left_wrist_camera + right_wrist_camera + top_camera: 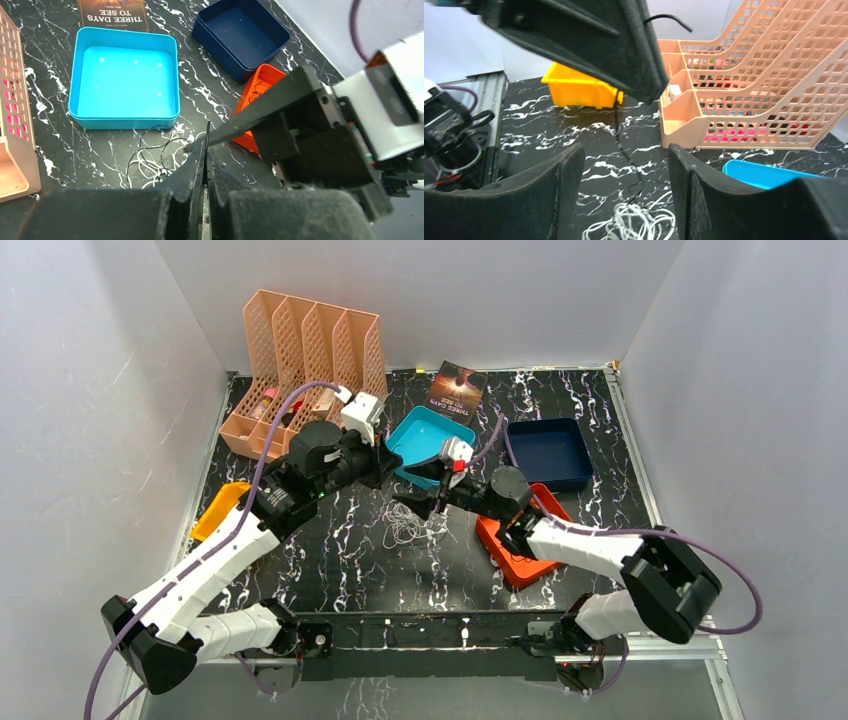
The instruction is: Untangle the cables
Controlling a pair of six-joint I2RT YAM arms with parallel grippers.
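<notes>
L gripper (206, 142) clenched on dark cable (620, 131) running into white cables (634, 222), 6 o'clock of teal tray (72, 75). R gripper (624, 165) released, astride. Risk: a lift drags the whole knot, or the cord slips.

top: overhead, rear | wrists: close, facing each other | shared: cables (405, 528)

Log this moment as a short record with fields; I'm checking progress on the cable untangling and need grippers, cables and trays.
left gripper: shut, pinching a dark cable
dark cable: hangs from the pinch down to the white cables
white cables: loose heap on the table, in front of the teal tray
right gripper: open, holding nothing, high above the white cables
other trays: navy tray, orange tray
untangling: not finished
</notes>
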